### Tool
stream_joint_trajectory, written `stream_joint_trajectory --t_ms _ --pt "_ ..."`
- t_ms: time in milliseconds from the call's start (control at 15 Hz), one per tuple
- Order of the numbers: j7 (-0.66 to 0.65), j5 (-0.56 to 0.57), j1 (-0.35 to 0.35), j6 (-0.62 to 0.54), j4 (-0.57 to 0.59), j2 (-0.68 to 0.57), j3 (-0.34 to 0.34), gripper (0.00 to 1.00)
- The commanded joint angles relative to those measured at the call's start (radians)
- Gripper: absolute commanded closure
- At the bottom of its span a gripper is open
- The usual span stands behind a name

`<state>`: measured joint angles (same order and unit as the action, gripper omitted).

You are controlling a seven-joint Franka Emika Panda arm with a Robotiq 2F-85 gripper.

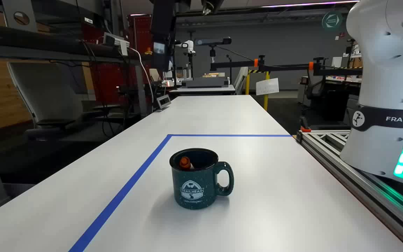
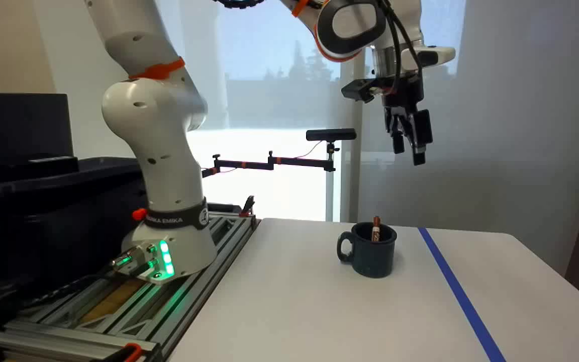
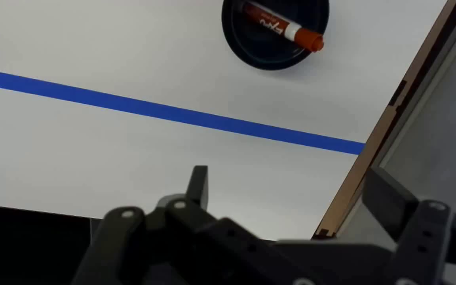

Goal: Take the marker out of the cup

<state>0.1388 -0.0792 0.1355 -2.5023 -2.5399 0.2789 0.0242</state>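
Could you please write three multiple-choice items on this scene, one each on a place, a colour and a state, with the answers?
1. Where is the marker?
A) Leaning in the cup
B) Lying beside the cup
C) Under the cup

2. What colour is the tape line?
A) Yellow
B) Red
C) Blue

3. What state is the gripper in?
A) Shut and holding nothing
B) Open
C) Shut on the marker

1: A, since all three views show it in the cup's mouth.
2: C, since the line is blue in all three views.
3: B, since the wrist view shows its fingers well apart.
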Motion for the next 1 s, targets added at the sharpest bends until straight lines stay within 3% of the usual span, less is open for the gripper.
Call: stream_joint_trajectory --t_ms 0,467,600,933 --pt "0.001 -0.002 -0.007 0.002 0.001 0.000 0.007 0.00" --pt "0.001 -0.002 -0.007 0.002 0.002 0.000 0.007 0.00" --pt "0.191 -0.081 0.039 0.019 0.007 -0.027 -0.045 0.00" --pt "0.553 -0.142 0.130 0.017 -0.004 -0.099 -0.185 0.00"
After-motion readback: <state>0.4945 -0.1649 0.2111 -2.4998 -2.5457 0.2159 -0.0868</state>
